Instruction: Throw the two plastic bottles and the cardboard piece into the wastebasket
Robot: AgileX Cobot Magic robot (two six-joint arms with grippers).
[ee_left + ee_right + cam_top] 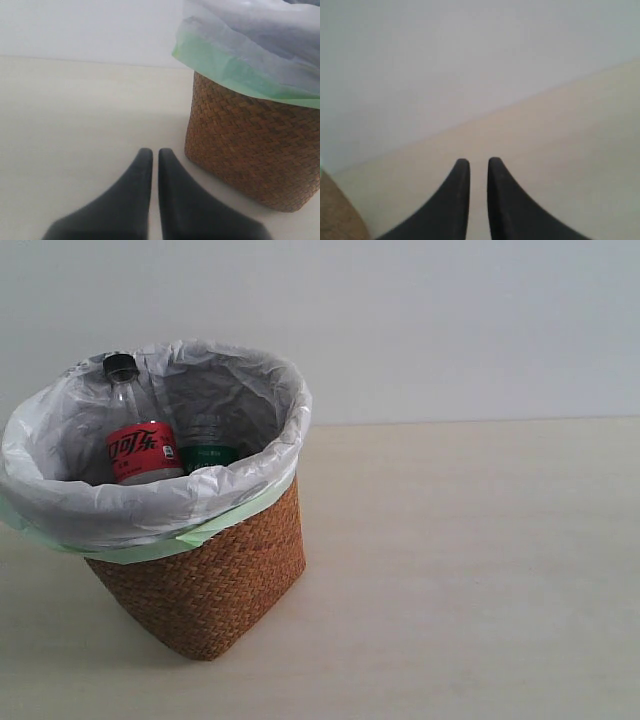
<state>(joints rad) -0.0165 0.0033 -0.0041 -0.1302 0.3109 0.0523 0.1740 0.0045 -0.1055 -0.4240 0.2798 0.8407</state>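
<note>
Wastebasket (215, 590) sitting 9 o'clock, nearest L gripper (151, 152); both bottles (143, 450) standing inside; cardboard unseen; L+R jaws nearly pressed together.

We record a worktop (470, 580) with a pale cream-beige surface, matt and slightly mottled in the exterior view. Its far edge runs straight and level across that view, where it meets a plain wall (420, 320) of off-white to light grey (evenly lit, uniform in tone). The same meeting of far edge and wall shows in both wrist views, slanted in the right one. We note a soft grey shadow (45, 640) lying on the worktop toward its near left side.
</note>
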